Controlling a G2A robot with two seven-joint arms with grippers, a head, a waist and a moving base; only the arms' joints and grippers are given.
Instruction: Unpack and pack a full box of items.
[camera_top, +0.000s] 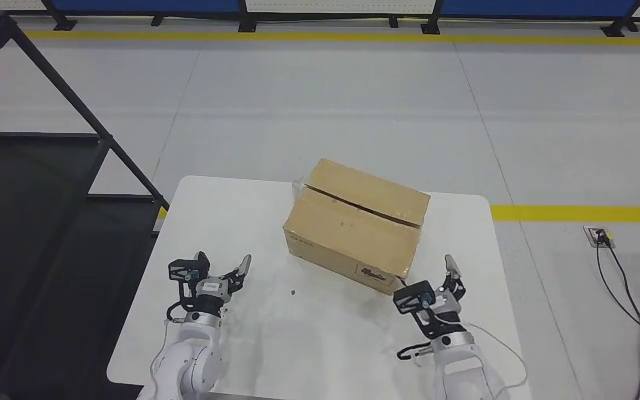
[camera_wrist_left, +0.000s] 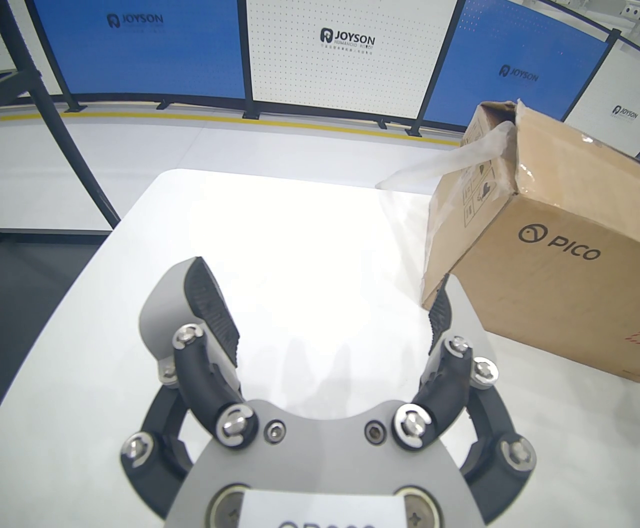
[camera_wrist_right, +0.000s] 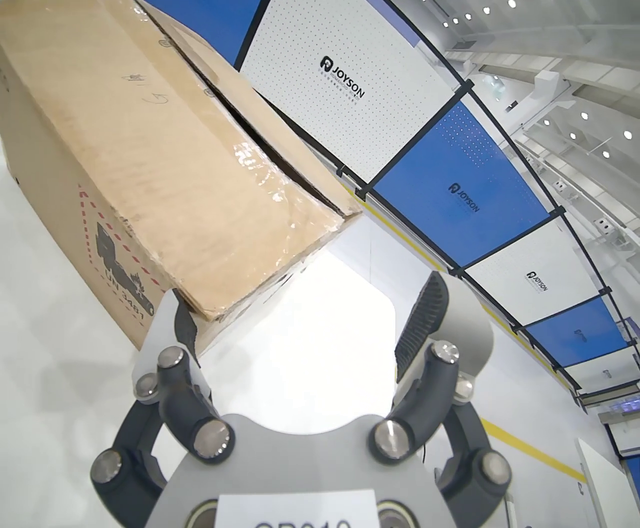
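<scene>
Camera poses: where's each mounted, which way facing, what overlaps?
Top view: above the arms, looking down at table and box; both arms show.
Left wrist view: on left wrist, facing across the table; left gripper, jaws open, in front.
Right wrist view: on right wrist, tilted up at the box; right gripper, jaws open.
Shared: all three see the box.

i count one cardboard box (camera_top: 356, 222) on one white table (camera_top: 230, 210). there are two grippers, both near the box's front face: the left gripper (camera_wrist_left: 320, 275) off one corner, the right gripper (camera_wrist_right: 305, 287) off the other. one loose strip of clear plastic (camera_wrist_left: 450, 162) sticks out of the box's end. one small dark speck (camera_top: 291, 292) lies just in front of the box. one black metal frame (camera_top: 80, 110) stands well apart from the box, on the left gripper's side.
</scene>
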